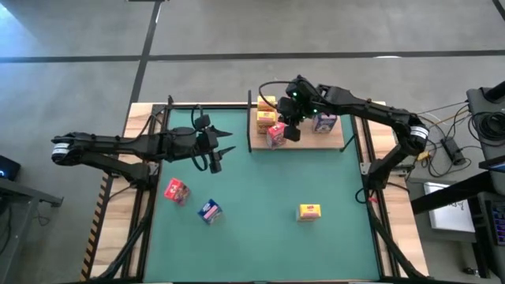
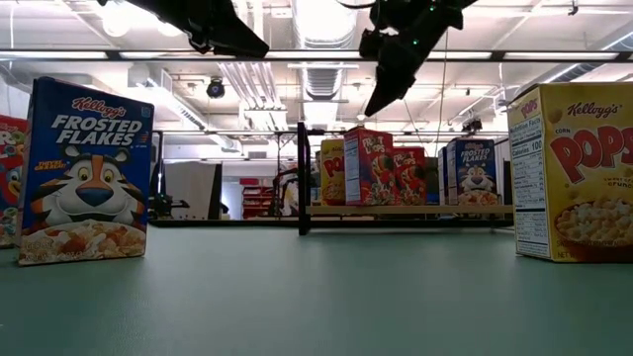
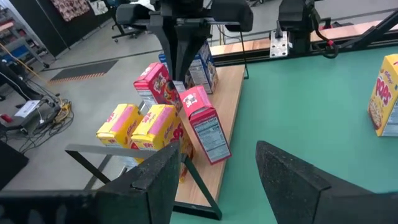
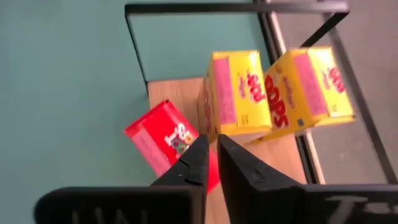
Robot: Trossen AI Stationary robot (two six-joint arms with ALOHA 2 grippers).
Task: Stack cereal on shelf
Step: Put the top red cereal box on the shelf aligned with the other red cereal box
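A lab: exposed ceiling ducts point(image 2: 247, 84), cabled equipment point(image 1: 473, 134) beside the table.

From above, the right tool point(image 1: 289, 126) covers part of the shelf point(image 1: 335, 140), hiding the boxes under it. At bench level, the yellow box point(image 2: 578, 170) at 3 o'clock and a red box point(image 2: 8, 178) at 9 o'clock are cut by the edges. The red box point(image 4: 166, 142) sits partly behind the right tool's fingers point(image 4: 198, 163).

red, yellow and blue cereal boxes point(image 1: 275, 126), light-wood shelf point(image 1: 335, 140), green table mat point(image 1: 260, 197).
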